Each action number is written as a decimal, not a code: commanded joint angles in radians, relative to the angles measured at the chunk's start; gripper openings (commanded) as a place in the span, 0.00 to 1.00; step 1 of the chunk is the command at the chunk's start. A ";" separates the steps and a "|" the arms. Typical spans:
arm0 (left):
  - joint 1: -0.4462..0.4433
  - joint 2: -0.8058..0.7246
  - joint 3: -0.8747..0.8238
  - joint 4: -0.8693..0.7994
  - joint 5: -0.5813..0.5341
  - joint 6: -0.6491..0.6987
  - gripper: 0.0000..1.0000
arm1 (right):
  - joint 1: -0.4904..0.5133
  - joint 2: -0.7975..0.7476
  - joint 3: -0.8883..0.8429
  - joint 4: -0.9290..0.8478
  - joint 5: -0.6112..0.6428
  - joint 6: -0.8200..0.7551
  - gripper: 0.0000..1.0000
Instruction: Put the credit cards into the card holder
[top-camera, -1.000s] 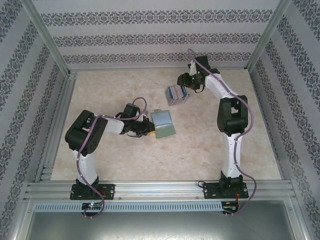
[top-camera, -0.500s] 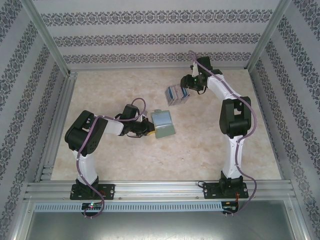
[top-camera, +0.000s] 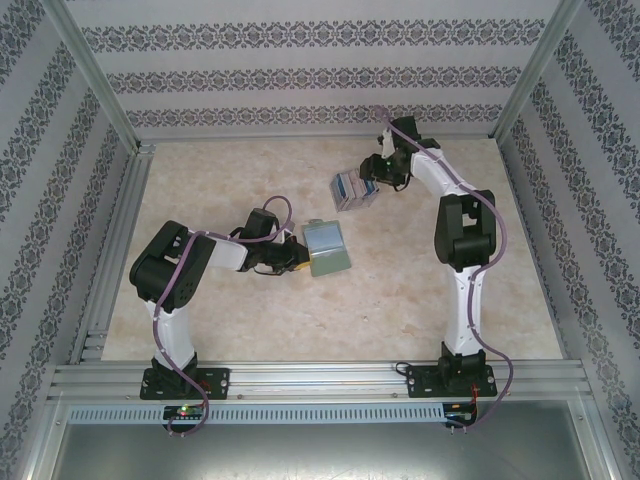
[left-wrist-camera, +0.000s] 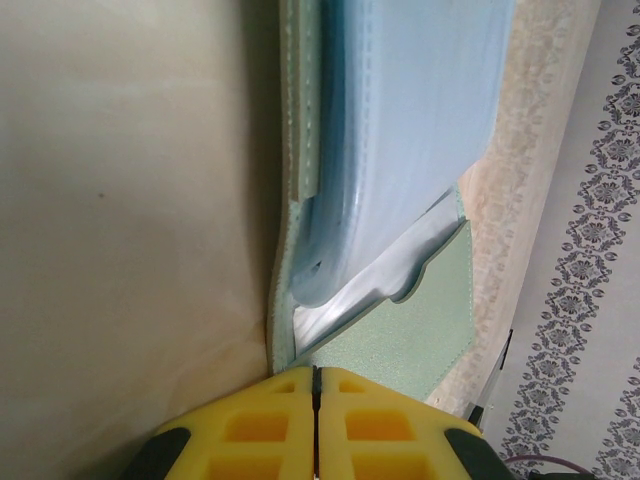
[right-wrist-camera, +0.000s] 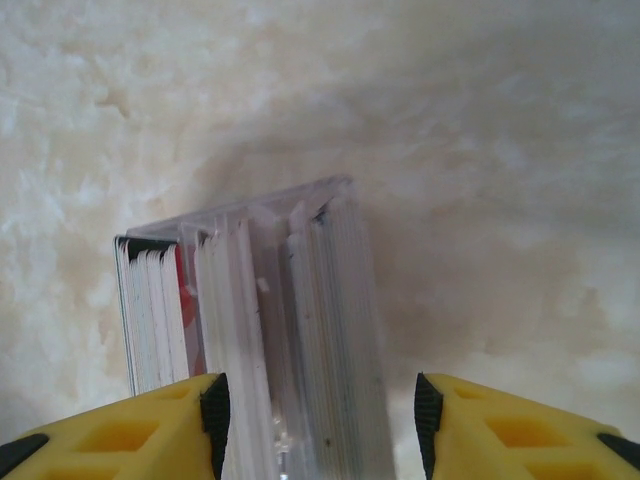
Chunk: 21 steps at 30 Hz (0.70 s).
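Credit cards (right-wrist-camera: 250, 330) haven't budged, blue-white stack, edges showing. Right gripper (right-wrist-camera: 318, 405) hovers open above them. Left gripper (left-wrist-camera: 315, 378) stays closed at card holder (top-camera: 328, 250).

The tabletop (top-camera: 250, 310) is a pale cream, marble-patterned surface, evenly and softly lit. Wallpapered panels close it in on three sides: a back wall (top-camera: 320, 70) at its far edge, a left wall (top-camera: 40, 200) and a right wall (top-camera: 600, 200), all white with dark ornamental bands. Two slanting aluminium posts (top-camera: 95, 70) rise from its far corners. A ribbed aluminium rail (top-camera: 320, 378) runs along its near edge, then a perforated strip (top-camera: 320, 412) and a grey metal sheet (top-camera: 320, 455).
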 joint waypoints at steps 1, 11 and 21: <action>-0.019 0.060 -0.031 -0.030 -0.121 -0.005 0.08 | 0.018 0.005 0.040 -0.033 -0.031 -0.019 0.54; -0.023 0.066 -0.010 -0.038 -0.113 -0.004 0.08 | 0.041 -0.027 0.070 -0.061 -0.008 -0.036 0.54; -0.029 0.068 -0.006 -0.035 -0.109 -0.007 0.08 | 0.051 -0.018 0.101 -0.081 -0.017 -0.037 0.54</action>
